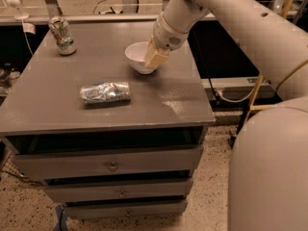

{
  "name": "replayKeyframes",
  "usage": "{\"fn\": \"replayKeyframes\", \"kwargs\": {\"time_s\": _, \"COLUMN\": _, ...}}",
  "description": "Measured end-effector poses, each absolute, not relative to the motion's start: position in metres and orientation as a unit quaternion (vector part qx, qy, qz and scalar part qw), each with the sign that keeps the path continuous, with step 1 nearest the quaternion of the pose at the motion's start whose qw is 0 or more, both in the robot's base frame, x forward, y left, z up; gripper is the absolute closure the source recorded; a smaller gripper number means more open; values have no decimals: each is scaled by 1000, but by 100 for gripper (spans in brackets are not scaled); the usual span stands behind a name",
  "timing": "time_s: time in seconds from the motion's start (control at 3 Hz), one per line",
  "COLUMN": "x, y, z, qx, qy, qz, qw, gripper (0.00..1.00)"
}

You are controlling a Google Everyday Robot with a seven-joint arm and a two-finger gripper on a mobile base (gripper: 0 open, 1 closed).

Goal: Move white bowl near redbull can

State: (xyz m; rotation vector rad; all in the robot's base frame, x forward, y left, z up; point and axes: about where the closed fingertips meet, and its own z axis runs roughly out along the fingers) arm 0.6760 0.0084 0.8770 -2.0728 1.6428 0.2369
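The white bowl (137,57) is at the middle of the grey cabinet top (48,105), upright. My gripper (156,57) comes down from the upper right and is shut on the bowl's right rim, with a tan finger (157,57) over the edge. The redbull can (105,92), silver with blue patches and crinkly, lies on its side to the front left of the bowl, roughly a bowl's width away. I cannot tell whether the bowl rests on the top or hangs just above it.
A can with white, green and red print (62,35) stands upright at the back left corner. The cabinet has several drawers below (111,165). My large white arm (269,143) fills the right side. Cables and a rail run behind the cabinet.
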Motion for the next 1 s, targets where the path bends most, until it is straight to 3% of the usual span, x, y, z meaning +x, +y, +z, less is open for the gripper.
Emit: {"fn": "replayKeyframes", "kwargs": {"time_s": 1.0, "x": 657, "y": 14, "z": 880, "qx": -774, "qy": 579, "qz": 100, "qw": 235, "gripper": 100}}
